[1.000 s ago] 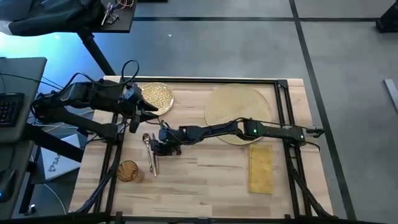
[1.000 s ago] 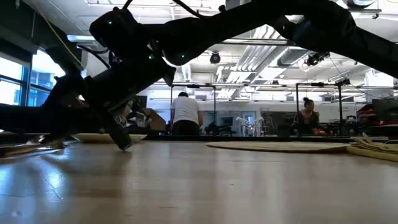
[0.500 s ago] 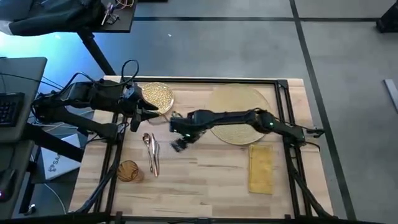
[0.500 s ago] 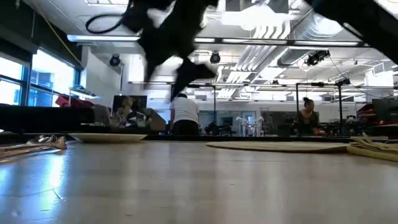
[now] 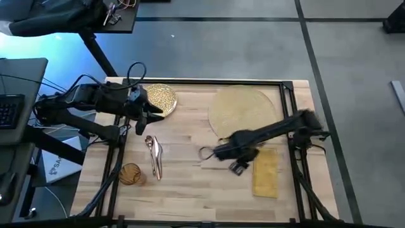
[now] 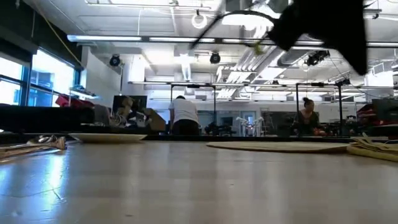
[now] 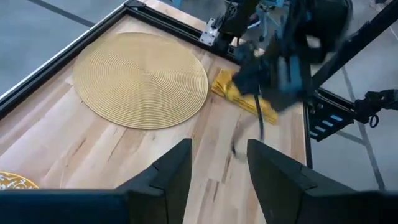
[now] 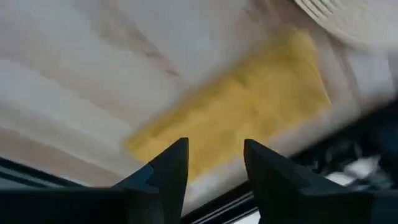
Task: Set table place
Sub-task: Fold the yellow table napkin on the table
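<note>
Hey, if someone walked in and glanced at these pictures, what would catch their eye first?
Probably the right arm stretched across the table, its open right pincer hovering empty beside the yellow napkin. Next, the big round straw mat at the far right side, bare, with the glittery gold plate far off at the left by the open left pincer. The cutlery and amber tumbler lie at the near left.

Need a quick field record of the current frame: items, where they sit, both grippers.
mat: far right part of the table, nothing on it
plate: far left, off the mat
napkin: near right, below the mat
tumbler: near left
cutlery: left, between plate and tumbler
left gripper: beside the plate, jaws open, empty
right gripper: beside the napkin, jaws open, empty
</note>
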Tool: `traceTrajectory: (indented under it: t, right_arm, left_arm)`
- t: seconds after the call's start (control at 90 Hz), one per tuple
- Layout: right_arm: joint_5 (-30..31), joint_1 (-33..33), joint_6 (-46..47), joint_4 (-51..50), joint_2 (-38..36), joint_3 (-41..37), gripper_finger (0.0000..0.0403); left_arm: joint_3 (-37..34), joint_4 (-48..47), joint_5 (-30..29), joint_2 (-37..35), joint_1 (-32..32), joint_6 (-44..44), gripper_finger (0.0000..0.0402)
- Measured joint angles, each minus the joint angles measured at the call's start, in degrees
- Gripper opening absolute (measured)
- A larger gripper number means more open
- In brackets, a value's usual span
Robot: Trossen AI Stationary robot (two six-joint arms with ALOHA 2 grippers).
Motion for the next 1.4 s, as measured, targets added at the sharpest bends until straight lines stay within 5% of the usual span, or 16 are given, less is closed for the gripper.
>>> traceTrajectory:
  t: [0.2, 0.389, 0.633, 1.022, 1.4]
  right_arm:
    - [3.43, -2.05, 18.78, 3.39, -19.17, -18.26, 0.0138]
    - [1.11, -6.64, 23.32, 22.02, -27.83, -32.76, 0.0152]
    - [3.64, -10.53, 30.64, 34.07, -27.39, -42.16, 0.0183]
    - [4.86, -11.45, 34.38, 45.12, -27.39, -48.49, 0.0091]
    - [6.44, -11.13, 39.03, 45.48, -27.39, -49.6, 0.0104]
  left_arm:
    - [0.0, 0.04, 1.84, 2.02, -0.02, 0.38, 0.014]
    - [0.0, 1.33, 1.47, 3.67, 0.0, -1.71, 0.014]
    - [0.0, 5.15, 1.21, 5.33, 0.02, -4.31, 0.014]
    - [-0.04, 6.64, 0.46, 6.34, 0.02, -6.45, 0.014]
    - [-0.04, 6.62, 0.53, 6.27, 0.02, -5.48, 0.014]
